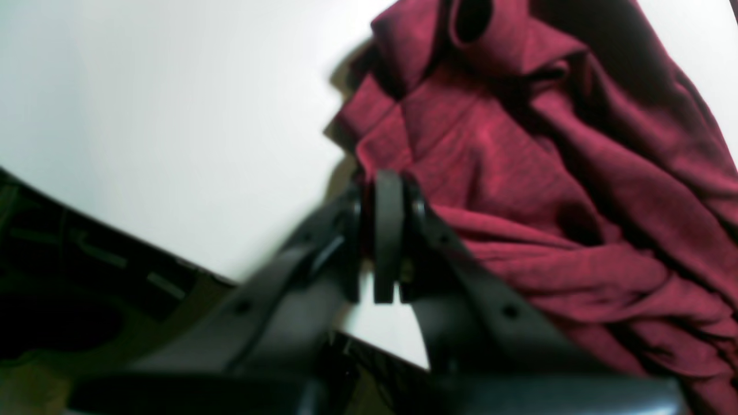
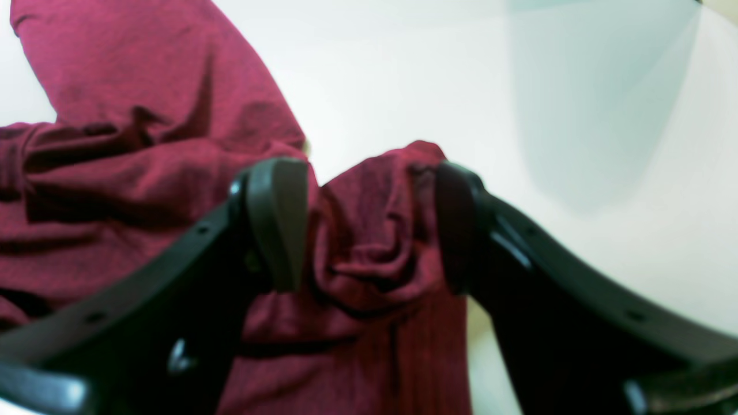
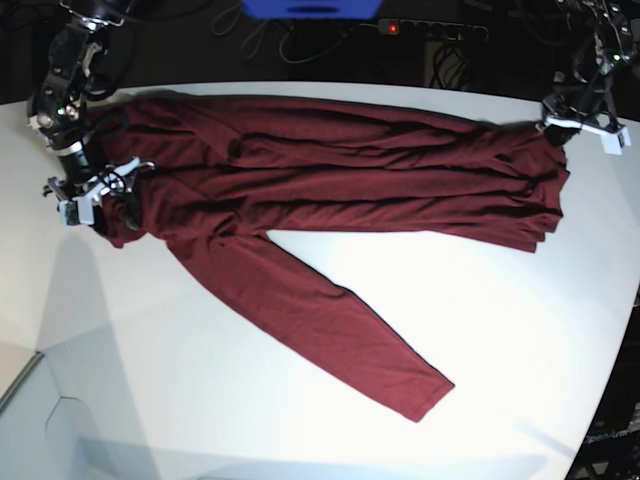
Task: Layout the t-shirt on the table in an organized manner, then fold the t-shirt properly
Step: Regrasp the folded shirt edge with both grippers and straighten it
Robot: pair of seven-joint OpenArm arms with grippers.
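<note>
The dark maroon t-shirt [image 3: 340,160] lies stretched sideways across the back half of the white table [image 3: 450,300], with one long sleeve [image 3: 330,320] running diagonally toward the front. At the shirt's right end in the base view, my left gripper [image 3: 562,128] is shut. In the left wrist view its fingertips [image 1: 387,184] pinch the edge of the t-shirt [image 1: 519,144] near the table [image 1: 173,115] edge. My right gripper [image 3: 115,195] is at the shirt's left end. In the right wrist view it [image 2: 369,190] stands open, straddling a bunched fold of the t-shirt [image 2: 144,115].
The table's curved edge [image 1: 190,259] runs close behind my left gripper, with dark floor beyond it. A blue object [image 3: 310,8] and a power strip [image 3: 430,30] sit behind the table. Bare white tabletop [image 2: 461,69] lies beside the right gripper.
</note>
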